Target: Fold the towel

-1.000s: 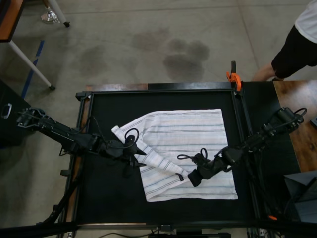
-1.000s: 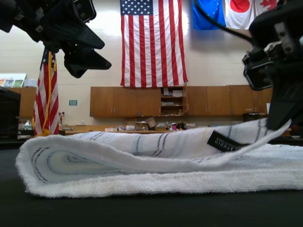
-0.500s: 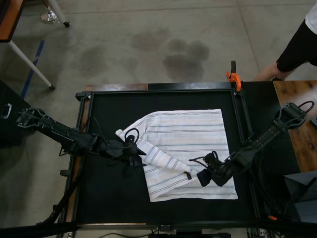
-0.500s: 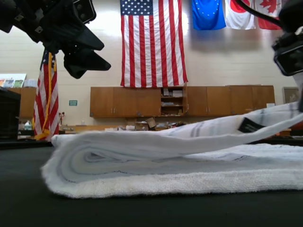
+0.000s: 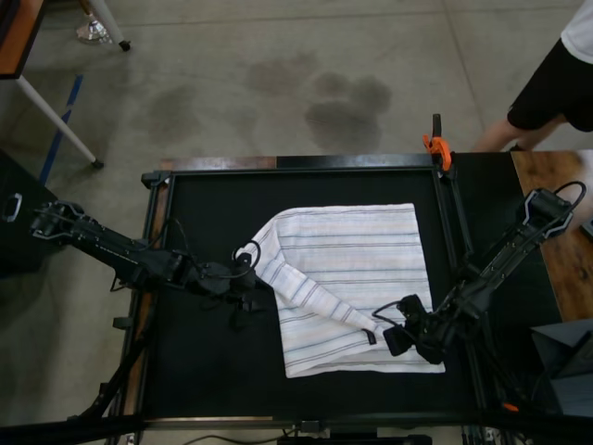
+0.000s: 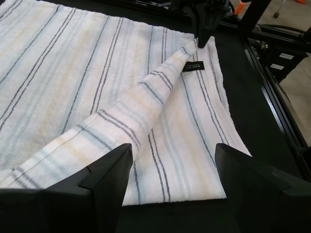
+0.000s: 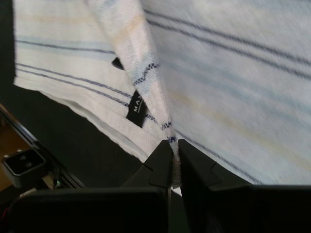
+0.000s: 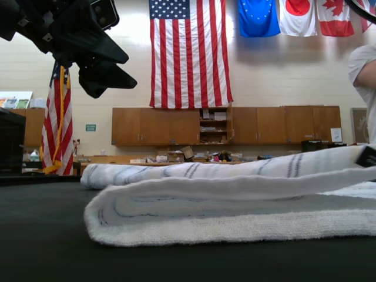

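Dragging the towel (image 5: pixel 347 269) corner across, your right pincer (image 7: pixel 174 154) stays clamped on it; left pincer (image 6: pixel 167 167) gapes open. Lay it flat next.

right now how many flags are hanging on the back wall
5 in the exterior view: the big American flag in the middle, then a blue one, a white one with a red disc, a red-and-white one and another at the right edge, partly cropped. Others may be hidden.
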Robot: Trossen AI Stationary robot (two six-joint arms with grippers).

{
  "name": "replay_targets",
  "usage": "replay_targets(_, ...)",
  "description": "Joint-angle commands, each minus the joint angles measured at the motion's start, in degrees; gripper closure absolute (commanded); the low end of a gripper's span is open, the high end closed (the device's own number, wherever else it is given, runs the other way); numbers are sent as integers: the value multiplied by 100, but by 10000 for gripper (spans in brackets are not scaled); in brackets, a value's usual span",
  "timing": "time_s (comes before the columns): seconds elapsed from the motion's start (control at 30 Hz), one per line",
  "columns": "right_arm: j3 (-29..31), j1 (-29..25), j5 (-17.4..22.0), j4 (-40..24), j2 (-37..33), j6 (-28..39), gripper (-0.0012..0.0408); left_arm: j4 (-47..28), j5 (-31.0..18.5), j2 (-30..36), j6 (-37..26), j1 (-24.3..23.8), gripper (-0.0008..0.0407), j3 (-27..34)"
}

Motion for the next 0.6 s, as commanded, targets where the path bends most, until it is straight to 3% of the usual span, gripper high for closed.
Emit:
replay_targets(0.0, 2, 125, -4, -26, -22, 170, 392, 2, 0, 0, 4, 2, 163, 0)
replay_targets(0.37, 9, 505, -9, -188, -68, 713, 395, 0, 0, 122, -2, 0, 163, 0)
replay_targets(0.57, 420, 647, -13, -1628, -68, 931, 396, 9, 4, 393, -221, -2, 163, 0)
